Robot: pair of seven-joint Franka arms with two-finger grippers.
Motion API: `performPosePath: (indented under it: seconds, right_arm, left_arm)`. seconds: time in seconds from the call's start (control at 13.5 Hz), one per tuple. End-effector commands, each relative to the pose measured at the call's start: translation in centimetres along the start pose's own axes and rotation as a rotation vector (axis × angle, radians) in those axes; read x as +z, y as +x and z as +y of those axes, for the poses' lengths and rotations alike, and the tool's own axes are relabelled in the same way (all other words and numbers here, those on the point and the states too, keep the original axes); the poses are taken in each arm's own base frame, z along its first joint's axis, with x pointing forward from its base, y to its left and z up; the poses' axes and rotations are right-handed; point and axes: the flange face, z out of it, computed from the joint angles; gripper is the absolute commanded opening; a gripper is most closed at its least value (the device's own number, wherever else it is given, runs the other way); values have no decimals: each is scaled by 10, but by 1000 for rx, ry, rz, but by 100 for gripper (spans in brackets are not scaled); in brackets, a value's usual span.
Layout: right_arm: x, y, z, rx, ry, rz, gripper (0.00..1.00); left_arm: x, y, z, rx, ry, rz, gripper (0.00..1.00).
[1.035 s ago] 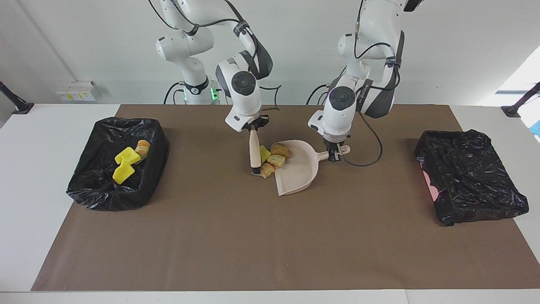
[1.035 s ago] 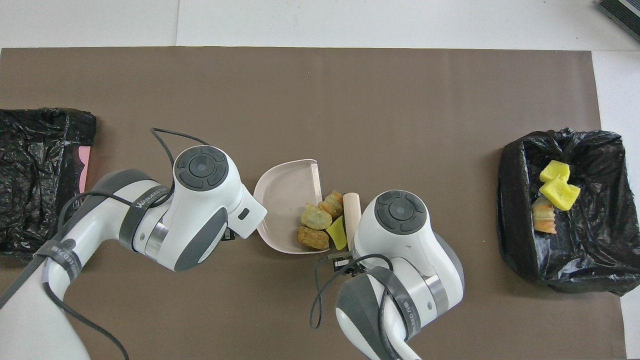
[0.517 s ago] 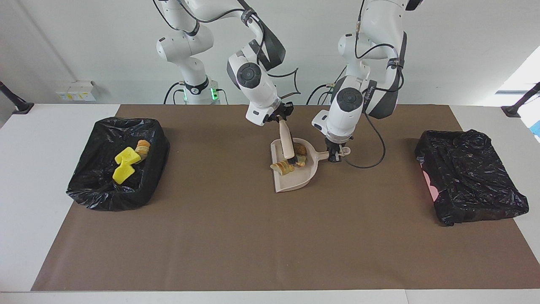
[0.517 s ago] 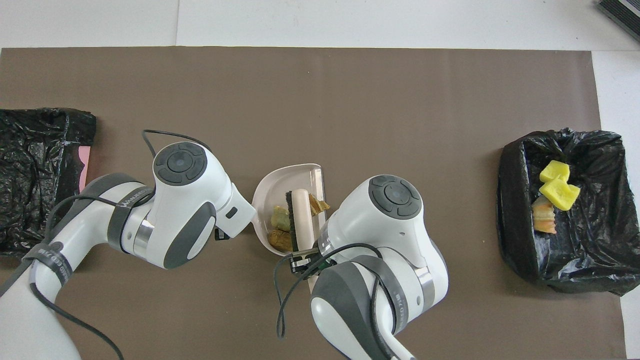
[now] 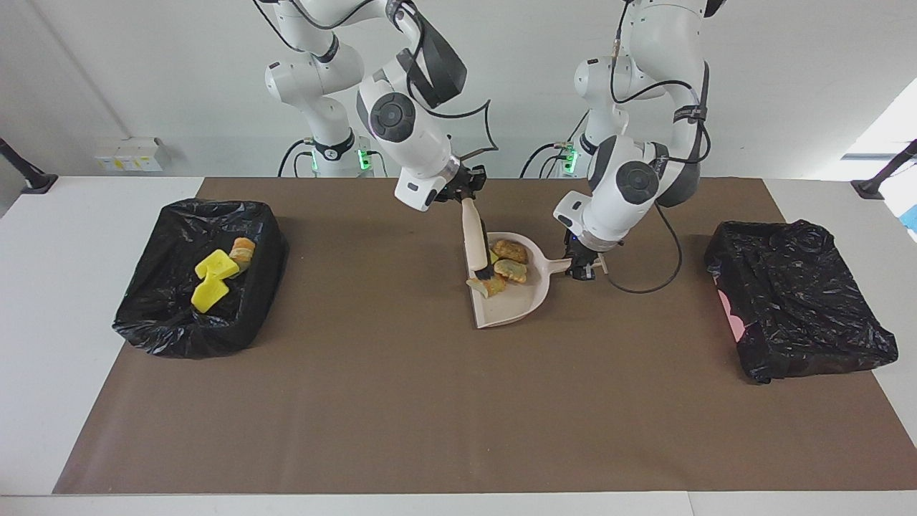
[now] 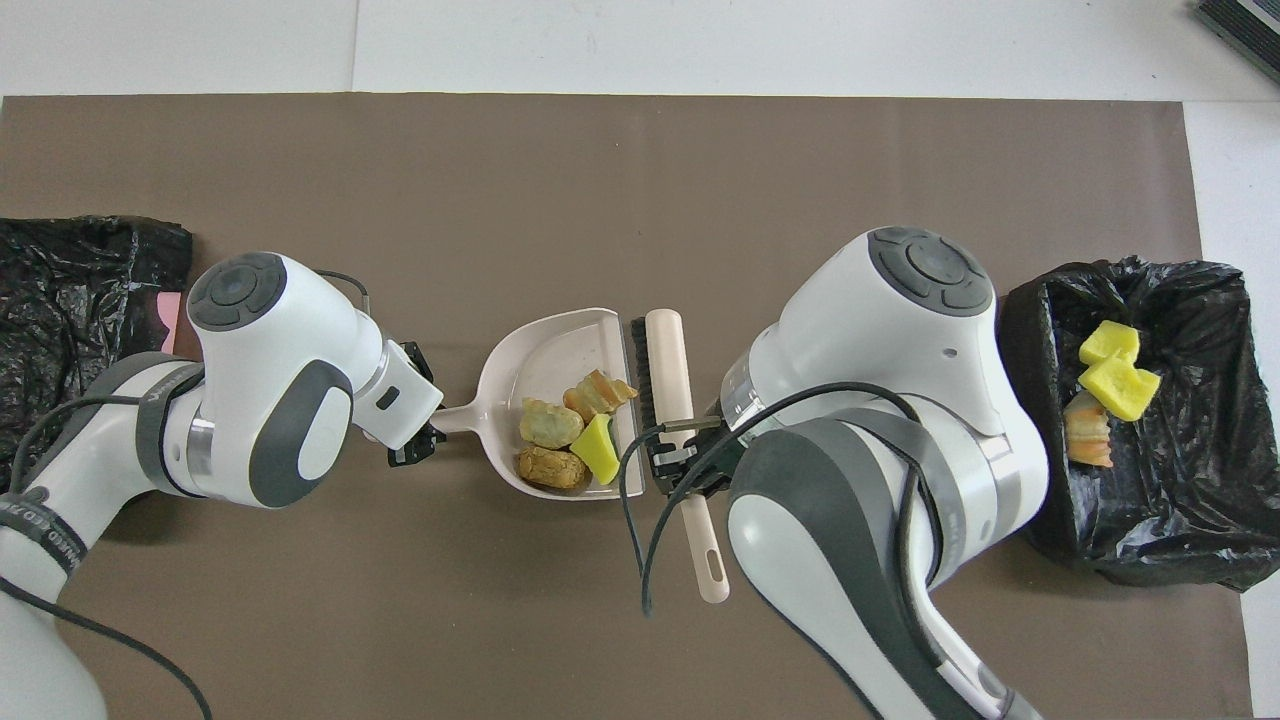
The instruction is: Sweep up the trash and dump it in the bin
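Note:
Several pieces of trash, tan lumps and one yellow chunk, lie in the beige dustpan at mid-table. My left gripper is shut on the pan's handle. My right gripper is shut on the brush, whose bristles are raised over the pan's open edge, clear of the trash. The bin, lined with a black bag, stands at the right arm's end of the table and holds more trash. In the facing view, left gripper and right gripper flank the dustpan.
A second black-bagged bin, its bag crumpled over the top, stands at the left arm's end of the table. A brown mat covers the table. The left arm's cable loops down beside the pan's handle.
The brush pushed the trash from the pan's mouth into the pan, then rose above the pan's open edge. The left gripper shifted the dustpan slightly toward the left arm's end.

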Motion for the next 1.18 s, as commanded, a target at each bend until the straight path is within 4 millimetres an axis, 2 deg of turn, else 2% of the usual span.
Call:
performPosePath:
  seconds: [0.0, 0.22, 0.37, 0.52, 0.67, 0.81, 0.89, 0.96, 1.11]
  right_arm:
    - [-4, -1, 18, 34, -54, -14, 0]
    - [15, -20, 39, 64, -85, -40, 0]
    - [24, -32, 42, 102, -96, -56, 0]
    - [49, -41, 29, 124, -119, -73, 0]
    - [65, -61, 19, 118, -131, -50, 0]
    - [80, -81, 3, 130, -150, -41, 0]
    - [94, -90, -9, 145, -169, -51, 0]
    - [107, -96, -17, 153, -181, -53, 0]
    - [120, -102, -22, 165, -186, -35, 0]
  left_arm:
    - [-21, -3, -7, 1, 35, 38, 0]
    - [-60, -16, -24, -20, 49, 55, 0]
    - [-82, -22, -37, -19, 43, 56, 0]
    - [-102, -43, -48, -52, 54, 69, 0]
    - [-122, -56, -55, -33, 71, 79, 0]
    - [-138, -82, -64, -29, 74, 87, 0]
    - [-147, -93, -70, -5, 78, 76, 0]
    - [-154, -106, -75, 9, 76, 53, 0]
    - [-163, -132, -84, 44, 69, 38, 0]
